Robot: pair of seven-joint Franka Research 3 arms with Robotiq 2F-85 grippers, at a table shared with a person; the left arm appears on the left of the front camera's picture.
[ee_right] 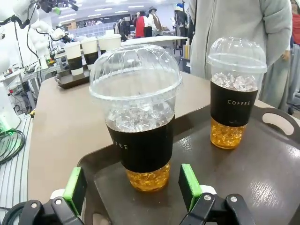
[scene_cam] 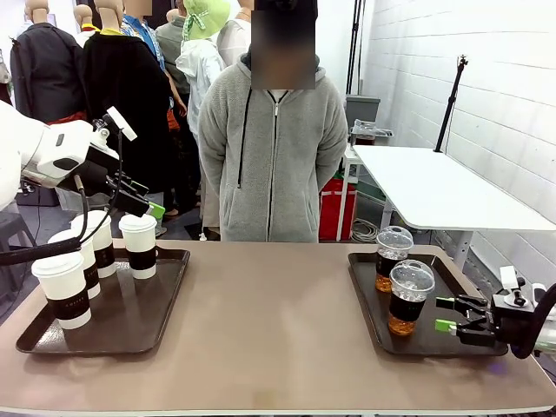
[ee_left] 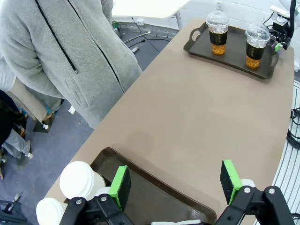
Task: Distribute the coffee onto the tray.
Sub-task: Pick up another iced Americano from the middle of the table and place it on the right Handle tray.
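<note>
Right end effector (ee_right: 132, 187) released just short of near iced cup (ee_right: 138, 117) on right tray (ee_right: 276, 159); left end effector (ee_left: 176, 180) released too; thin slick plastic, grip the sleeve band.

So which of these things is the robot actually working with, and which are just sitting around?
Part of the job:
- four white lidded paper cups
- left tray
- two clear iced coffees
- right tray
- left claw, open
- right claw, open

Just around:
- white side table
- black stand
- person in grey fleece
</note>
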